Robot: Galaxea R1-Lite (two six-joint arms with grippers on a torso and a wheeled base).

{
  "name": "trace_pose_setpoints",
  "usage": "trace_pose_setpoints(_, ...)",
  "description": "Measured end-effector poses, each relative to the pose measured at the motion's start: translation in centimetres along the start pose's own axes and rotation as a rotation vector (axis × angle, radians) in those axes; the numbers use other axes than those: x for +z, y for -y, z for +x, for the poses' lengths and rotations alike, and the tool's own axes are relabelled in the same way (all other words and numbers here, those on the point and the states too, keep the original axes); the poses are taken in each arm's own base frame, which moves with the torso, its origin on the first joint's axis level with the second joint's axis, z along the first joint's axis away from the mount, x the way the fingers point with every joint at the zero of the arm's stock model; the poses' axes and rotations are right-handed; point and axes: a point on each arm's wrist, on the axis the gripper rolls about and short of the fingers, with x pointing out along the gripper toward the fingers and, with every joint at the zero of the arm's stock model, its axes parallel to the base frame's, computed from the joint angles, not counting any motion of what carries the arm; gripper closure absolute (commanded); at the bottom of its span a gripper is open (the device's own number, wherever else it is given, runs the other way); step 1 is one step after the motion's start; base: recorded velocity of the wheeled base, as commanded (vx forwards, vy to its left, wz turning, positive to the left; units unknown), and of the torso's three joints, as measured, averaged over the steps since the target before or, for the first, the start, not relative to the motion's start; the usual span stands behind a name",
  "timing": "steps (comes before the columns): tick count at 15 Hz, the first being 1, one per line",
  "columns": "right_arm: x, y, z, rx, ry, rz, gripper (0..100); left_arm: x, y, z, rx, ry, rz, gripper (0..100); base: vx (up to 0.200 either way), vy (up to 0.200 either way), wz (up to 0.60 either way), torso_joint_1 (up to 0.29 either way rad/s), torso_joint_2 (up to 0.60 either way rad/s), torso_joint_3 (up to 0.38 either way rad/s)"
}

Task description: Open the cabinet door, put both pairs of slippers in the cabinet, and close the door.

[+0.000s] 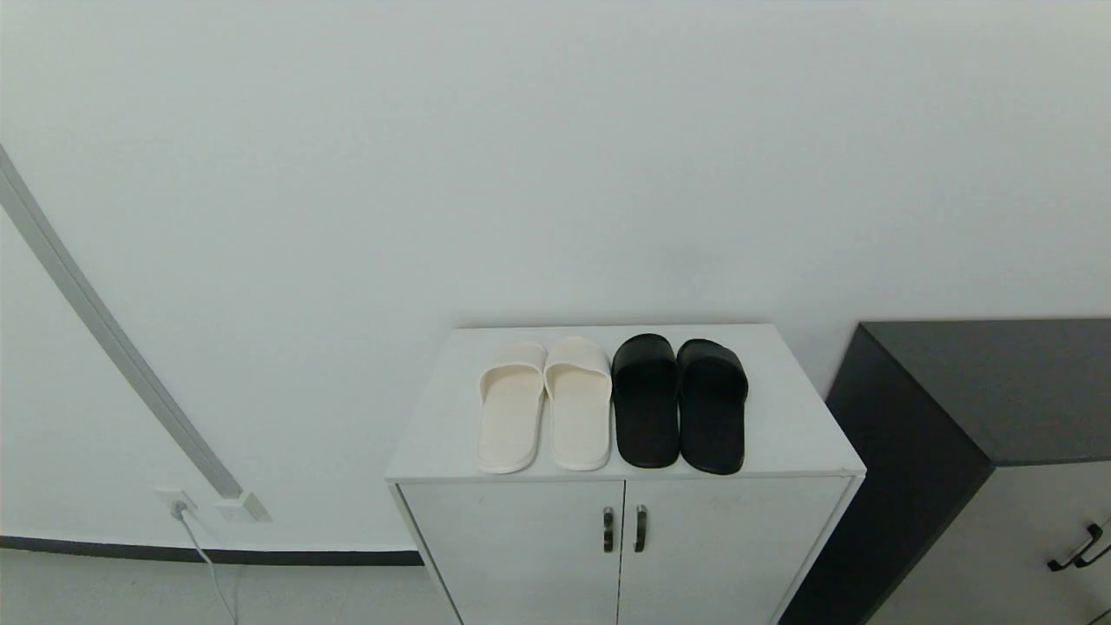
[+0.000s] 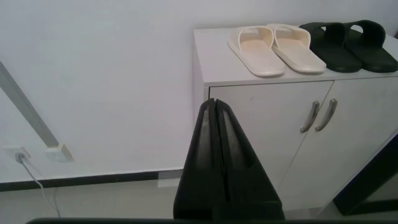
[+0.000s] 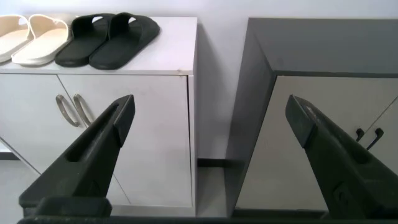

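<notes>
Head view shows me the white two-door cabinet (image 1: 512, 564), doors shut, with cream slide slippers (image 1: 575, 408) left and black slide slippers (image 1: 647, 408) right on top. My left gripper (image 2: 215, 109) is pressed together, my right gripper (image 3: 209, 102) spread wide.

Two pairs of slippers are carried on the flat top of a white cabinet (image 1: 803, 434). A cream pair (image 1: 577, 412) is laid toward the robot's left and a black pair (image 1: 647, 408) just beside it on the right. All four are set side by side, heels at the front edge and toes toward the wall (image 1: 555, 174).
</notes>
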Motion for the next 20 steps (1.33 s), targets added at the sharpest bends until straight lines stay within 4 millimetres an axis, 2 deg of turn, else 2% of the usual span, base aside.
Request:
trace_pose_setpoints(8,0.3,-0.1,0.0,0.052,0.005,0.002,0,0.0,0.0,0.0,0.0,0.001,0.001,100,0.0,0.0,0.0,0.0,0.0,0.0)
trace_pose_setpoints(10,2.3,0.0,-0.5,0.065,0.043,0.039,0,0.0,0.0,0.0,-0.002,0.001,0.0,100,0.0,0.0,0.0,0.0,0.0,0.0)
trace_pose_setpoints(12,5.4,0.1,-0.8,0.12,0.035,0.036,0,0.0,0.0,0.0,-0.001,0.001,0.001,100,0.0,0.0,0.0,0.0,0.0,0.0)
trace_pose_setpoints(15,7.7,0.0,1.9,0.228,-0.114,0.026,0,0.0,0.0,0.0,-0.001,0.001,0.0,100,0.0,0.0,0.0,0.0,0.0,0.0)
trace_pose_setpoints(20,9.8,-0.8,10.0,0.353,-0.259,0.071,0,0.0,0.0,0.0,-0.001,0.001,0.0,100,0.0,0.0,0.0,0.0,0.0,0.0)
